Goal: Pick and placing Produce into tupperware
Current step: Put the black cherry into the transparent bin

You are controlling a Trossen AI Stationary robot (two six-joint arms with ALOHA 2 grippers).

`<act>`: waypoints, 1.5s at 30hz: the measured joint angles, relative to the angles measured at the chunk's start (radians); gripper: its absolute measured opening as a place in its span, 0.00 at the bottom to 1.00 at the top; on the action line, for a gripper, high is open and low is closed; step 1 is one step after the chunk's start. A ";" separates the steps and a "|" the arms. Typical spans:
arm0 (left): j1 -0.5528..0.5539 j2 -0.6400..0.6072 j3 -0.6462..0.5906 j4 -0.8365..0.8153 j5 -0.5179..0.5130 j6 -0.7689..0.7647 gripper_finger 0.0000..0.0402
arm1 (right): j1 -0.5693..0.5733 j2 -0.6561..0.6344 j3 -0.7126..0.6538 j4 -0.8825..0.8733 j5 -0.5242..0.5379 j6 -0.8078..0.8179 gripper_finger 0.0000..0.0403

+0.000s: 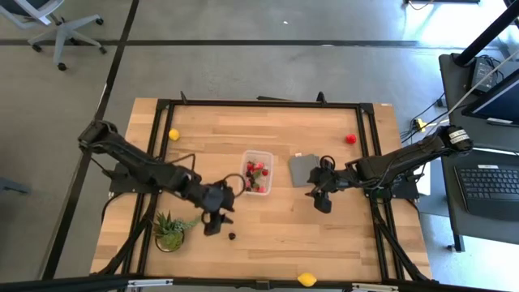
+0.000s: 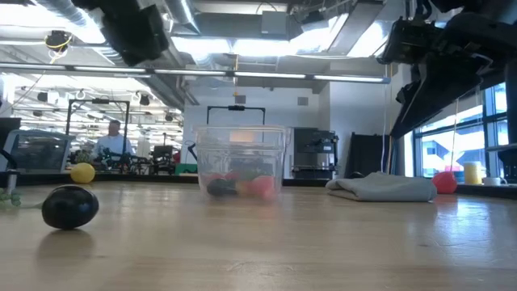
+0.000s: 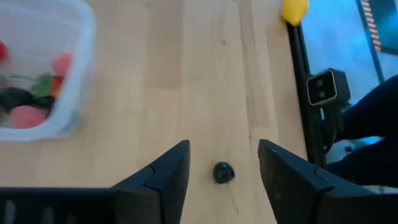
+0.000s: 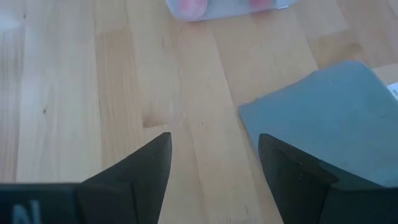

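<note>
The left arm reaches in from the table's left edge, bent at the elbow and stretched low across the wood, so that the left gripper [image 1: 214, 225] hangs just past the near left corner of the tupperware [image 1: 257, 173]. Its fingers [image 3: 163, 180] stand apart with nothing between them, and a dark berry [image 3: 223, 172] lies on the bare boards right in the gap ahead of them (loose, not gripped). That same berry sits just beside the gripper, toward the table's front edge.

The right arm comes in from the right side, angled down toward the middle, and the right gripper [image 1: 323, 199] hovers by the near edge of the grey square piece [image 1: 304, 168], its fingers [image 4: 140, 174] spread and empty.

The clear tub stands near the table's centre, holding several red pieces and something dark. A red piece [image 1: 350, 139] and two yellow ones [image 1: 173, 135] [image 1: 306, 279] lie well apart from it. A green potted plant [image 1: 169, 231] stands near the left arm.
</note>
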 joint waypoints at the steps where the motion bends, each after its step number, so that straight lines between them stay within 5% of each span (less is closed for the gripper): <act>1: -0.015 0.012 0.000 0.011 -0.010 0.000 0.47 | -0.003 0.000 0.000 0.002 0.000 0.001 0.60; 7: -0.073 0.116 0.001 0.006 -0.032 -0.032 0.58 | -0.032 0.000 0.000 0.010 0.001 0.001 0.60; 12: -0.111 0.179 0.001 0.016 -0.029 -0.217 0.62 | -0.041 0.000 0.000 0.011 0.001 0.000 0.60; 24: -0.156 0.318 0.002 0.052 -0.035 -0.284 0.59 | -0.043 0.000 0.000 0.011 0.001 -0.033 0.60; 32: -0.173 0.411 0.145 -0.064 -0.134 -0.184 0.56 | -0.043 0.000 0.000 0.008 0.001 -0.052 0.60; 45: -0.172 0.430 0.152 -0.081 -0.159 -0.208 0.55 | -0.043 0.000 0.000 0.007 0.001 -0.056 0.60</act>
